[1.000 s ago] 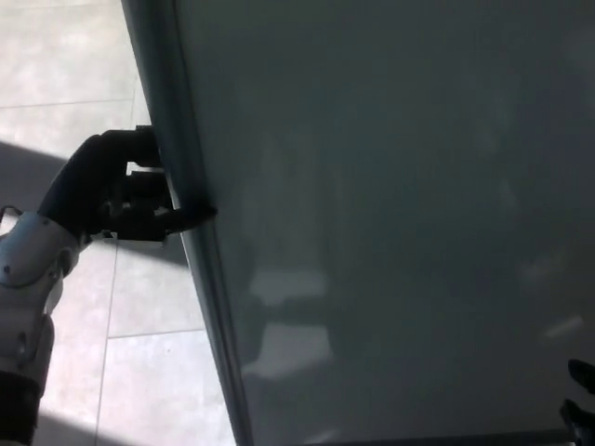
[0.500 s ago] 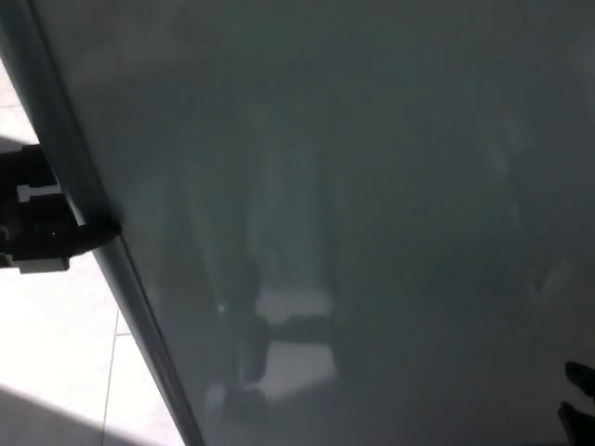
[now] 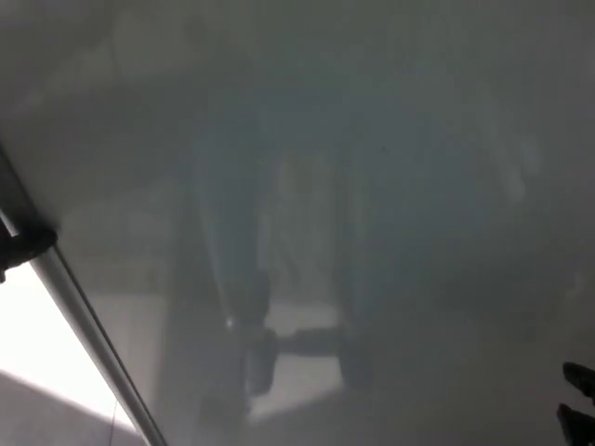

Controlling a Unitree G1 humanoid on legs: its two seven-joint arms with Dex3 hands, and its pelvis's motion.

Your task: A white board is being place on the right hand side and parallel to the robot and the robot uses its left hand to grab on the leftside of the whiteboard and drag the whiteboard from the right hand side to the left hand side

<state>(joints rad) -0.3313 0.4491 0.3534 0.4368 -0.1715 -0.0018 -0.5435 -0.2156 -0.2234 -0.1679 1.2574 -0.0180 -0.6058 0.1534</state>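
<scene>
1. My left hand (image 3: 20, 246) shows only as a dark tip at the far left edge of the head view, and its fingers (image 3: 33, 243) are hooked over the frame (image 3: 84, 316) of the board (image 3: 353, 186), pinching its left side.
2. Most of that hand is cut off by the picture's edge, so I see just the one dark finger end lying across the pale frame strip.
3. My right hand (image 3: 578, 404) peeks in at the lower right corner as two small dark finger ends; I cannot tell whether it is spread or closed, nor whether it touches the board.
4. The board fills almost the whole view, a dull grey-green surface right in front of me, with its left frame running as a slanted pale bar from the left edge down to the bottom.
5. The surface carries blurred reflections: dim upright shapes in the middle and a lighter patch low down, too soft to make out.
6. Beyond the frame, in the lower left corner, a wedge of bright floor (image 3: 37, 372) shows, with a darker shaded band at the very bottom.
</scene>
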